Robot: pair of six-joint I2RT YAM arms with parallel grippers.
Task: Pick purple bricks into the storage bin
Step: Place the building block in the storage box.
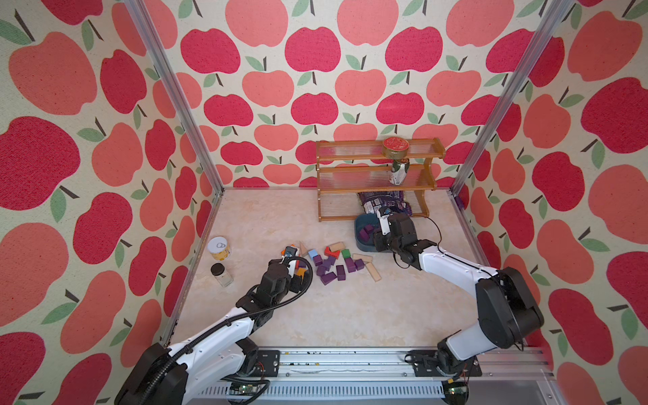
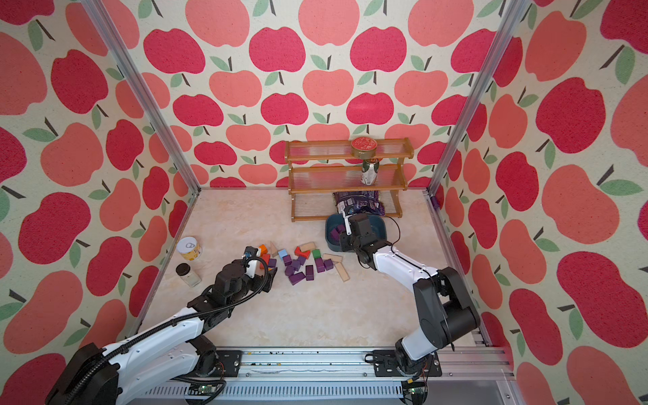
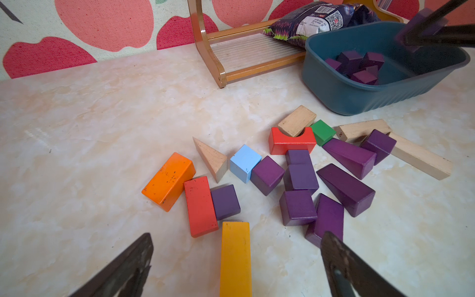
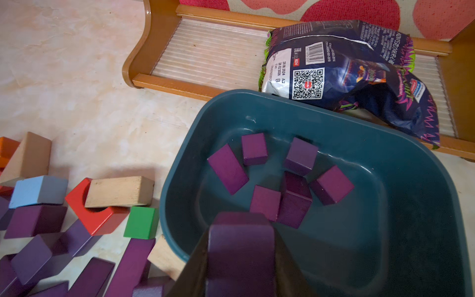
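On the counter (image 1: 315, 315), the bin (image 3: 347, 97) sits just beside the rack (image 3: 205, 51), with several purple bricks (image 4: 264, 203) inside. The right claw (image 4: 240, 231) hangs over the bin, clamped on another brick (image 4: 241, 257), while the left claw (image 3: 236, 237) gapes wide and empty above the mixed pile (image 3: 244, 162), loose purple bricks (image 3: 298, 205) among it

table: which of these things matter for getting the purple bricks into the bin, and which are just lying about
for the job: purple bricks, bin, right claw holding one brick

lying about: other coloured blocks, plain wooden blocks, rack, snack bag, tin, can, pull-tab can, jar
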